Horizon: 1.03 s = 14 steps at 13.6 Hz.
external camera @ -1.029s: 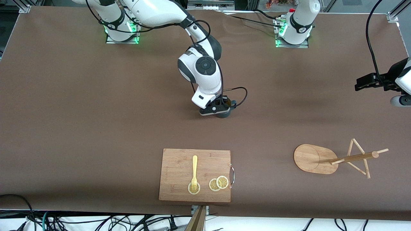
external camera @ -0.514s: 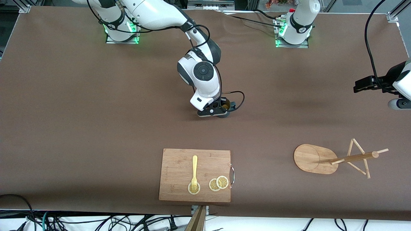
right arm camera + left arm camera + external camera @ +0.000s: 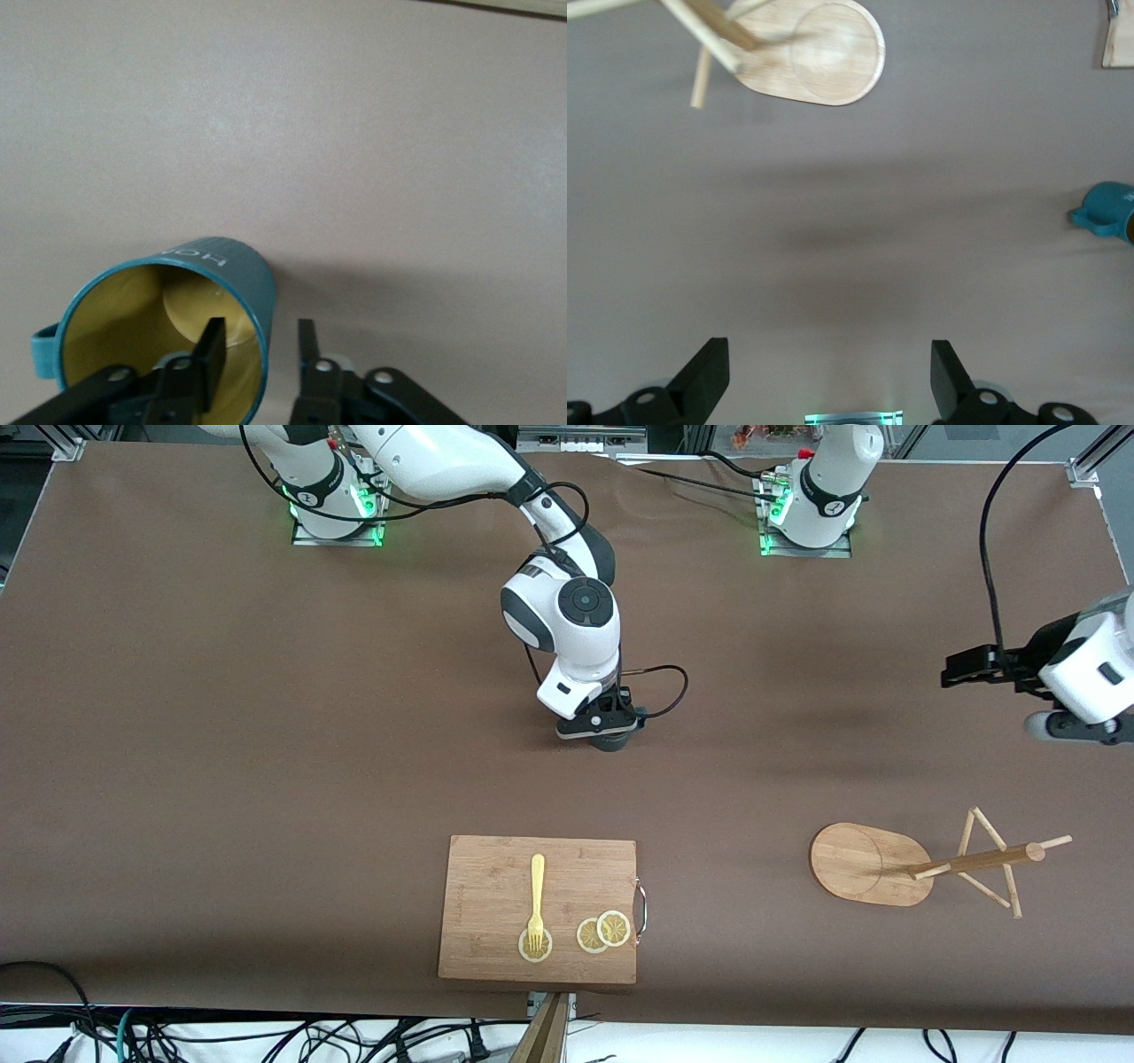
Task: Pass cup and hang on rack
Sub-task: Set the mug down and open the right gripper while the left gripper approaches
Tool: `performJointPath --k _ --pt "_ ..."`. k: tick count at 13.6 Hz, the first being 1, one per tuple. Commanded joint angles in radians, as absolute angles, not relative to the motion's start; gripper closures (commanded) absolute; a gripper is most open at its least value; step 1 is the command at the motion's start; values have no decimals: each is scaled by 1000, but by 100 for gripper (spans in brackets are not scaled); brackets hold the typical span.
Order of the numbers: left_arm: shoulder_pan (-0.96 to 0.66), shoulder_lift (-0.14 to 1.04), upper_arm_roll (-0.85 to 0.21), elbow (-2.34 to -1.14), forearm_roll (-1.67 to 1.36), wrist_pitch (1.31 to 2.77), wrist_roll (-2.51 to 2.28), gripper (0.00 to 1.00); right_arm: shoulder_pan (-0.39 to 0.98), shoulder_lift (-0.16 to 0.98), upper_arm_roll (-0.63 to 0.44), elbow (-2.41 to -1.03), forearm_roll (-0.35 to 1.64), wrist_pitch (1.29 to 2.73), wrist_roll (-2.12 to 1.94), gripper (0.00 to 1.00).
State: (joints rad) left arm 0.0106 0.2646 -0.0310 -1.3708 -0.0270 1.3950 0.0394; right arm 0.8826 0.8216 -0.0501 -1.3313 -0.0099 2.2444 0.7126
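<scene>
Showing one cup (image 3: pixel 168 328), one rack (image 3: pixel 921 864), two tools

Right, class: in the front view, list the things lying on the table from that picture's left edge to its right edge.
Fork → lemon slices → cup under the right pincer → rack.

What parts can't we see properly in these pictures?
- Front view: most of the cup, under the right gripper.
- Left wrist view: the cup is cut off by the picture's edge, and so are the rack's pegs.
- Right wrist view: the cup's rim is partly hidden by the left finger.
</scene>
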Motion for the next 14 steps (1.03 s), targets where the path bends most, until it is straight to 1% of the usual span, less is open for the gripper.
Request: performJointPath --k 1,3,5,6,8,10,11,12,14 --pt "-43 273 -35 -1411 -44 1391 112 0 870 778 -52 -1309 -11 2145 678 0" --pt "-57 282 -75 -1469 -57 1411 208 0 818 715 -40 -1305 18 2050 667 0" --pt "-54 279 -127 -1531 -60 1471 242 0 763 629 -49 -1307 162 1987 586 0" --pt "-55 279 -159 -1548 -66 1488 268 0 726 591 -51 -1307 202 1926 539 0" --pt "-51 278 -192 -1615 -121 1575 374 0 620 519 -52 -1307 251 1798 441 0" --pt "-48 276 -192 -1699 -234 1681 535 0 507 451 -55 -1308 258 1659 254 0" --pt "-49 272 -193 -1741 -273 1737 604 0 452 424 -69 -1308 256 1610 151 0" --pt "-48 272 -207 -1774 -309 1788 677 0 413 401 -107 -1310 256 1565 58 0" --pt "-48 272 -213 -1840 -363 1883 817 0 385 364 -228 -1310 256 1488 -94 0"
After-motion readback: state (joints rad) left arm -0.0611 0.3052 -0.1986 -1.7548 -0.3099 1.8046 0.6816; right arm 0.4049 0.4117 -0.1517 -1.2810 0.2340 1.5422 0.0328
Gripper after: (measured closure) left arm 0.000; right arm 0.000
